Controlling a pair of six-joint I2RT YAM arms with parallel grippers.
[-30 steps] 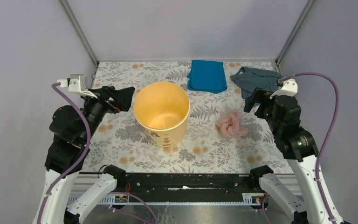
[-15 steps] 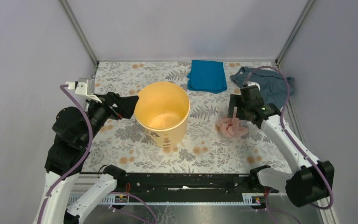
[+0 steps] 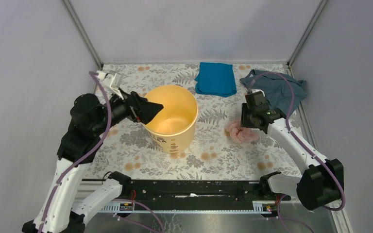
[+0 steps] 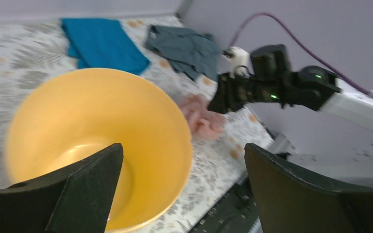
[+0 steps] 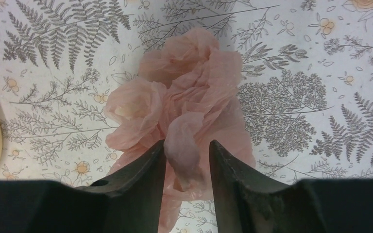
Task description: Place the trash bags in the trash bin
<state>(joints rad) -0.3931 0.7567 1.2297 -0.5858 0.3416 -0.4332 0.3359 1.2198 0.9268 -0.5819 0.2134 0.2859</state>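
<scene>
The right tool [image 5: 187, 143] straddles a trash bag [image 5: 189, 82] fold near the tabletop's [image 3: 126, 145] right edge, grip unconfirmed. The left tool [image 4: 182, 148], spread, moves above the trash bin [image 4: 126, 102].

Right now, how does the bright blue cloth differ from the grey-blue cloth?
The bright blue cloth is folded into a flat rectangle; the grey-blue cloth is crumpled and uneven. The bright blue cloth lies nearer the middle, the grey-blue cloth further right. Both rest at the far edge of the table.
</scene>
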